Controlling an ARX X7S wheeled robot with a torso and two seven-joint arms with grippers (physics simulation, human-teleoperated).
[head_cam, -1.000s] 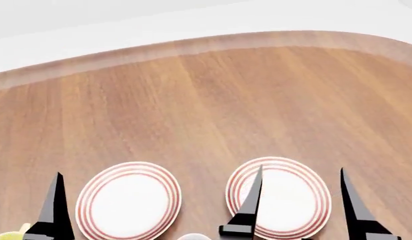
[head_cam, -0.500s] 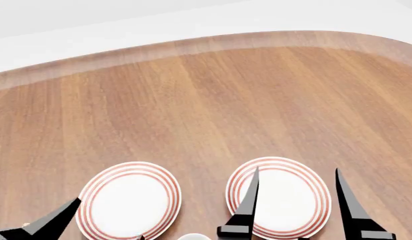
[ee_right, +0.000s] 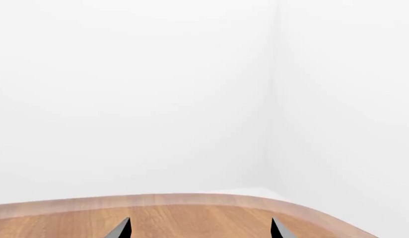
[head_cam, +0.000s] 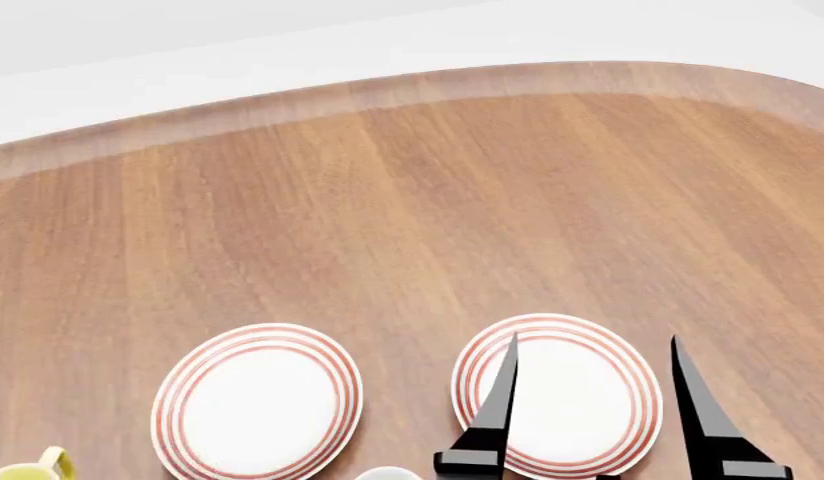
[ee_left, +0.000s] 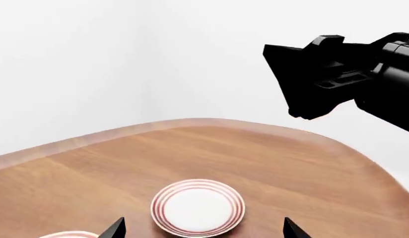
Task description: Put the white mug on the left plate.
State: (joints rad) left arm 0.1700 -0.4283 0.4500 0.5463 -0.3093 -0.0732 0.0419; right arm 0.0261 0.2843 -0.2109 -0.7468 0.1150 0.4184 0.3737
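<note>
White mug (head_cam: 385, 473): only a pale glossy sliver at the bottom edge of the head view, low between the two plates. I take it for the rim, and the body and handle are cut off.
Right gripper (head_cam: 595, 340): jaws spread wide with nothing between them, black fingers pointing up the frame over the right plate (head_cam: 556, 350).
Left gripper (ee_left: 202, 229): out of the head view. In its own wrist view two dark tips sit far apart at the bottom edge, released and empty.
Mug from the hands: the sliver lies just left of and below the right gripper's left finger, so it's back toward the robot, not out ahead of the tips.
Nearer arm: by the head view the right one looks closer. How far the left gripper stands from the mug can't be told.
Long axis and handle: hidden, so there's no call on which way the loop faces.
Left plate (head_cam: 256, 335): round, white, red rings at the rim, bare, lower left of the frame, just up and left of the sliver.
Yellow-handled mug (head_cam: 41, 466): poking into the bottom left corner, not the target.
Table (head_cam: 412, 220): wood grain filling the middle of the frame.
Coming move: a pull-back and a drop, I'd say, before any grasp.
</note>
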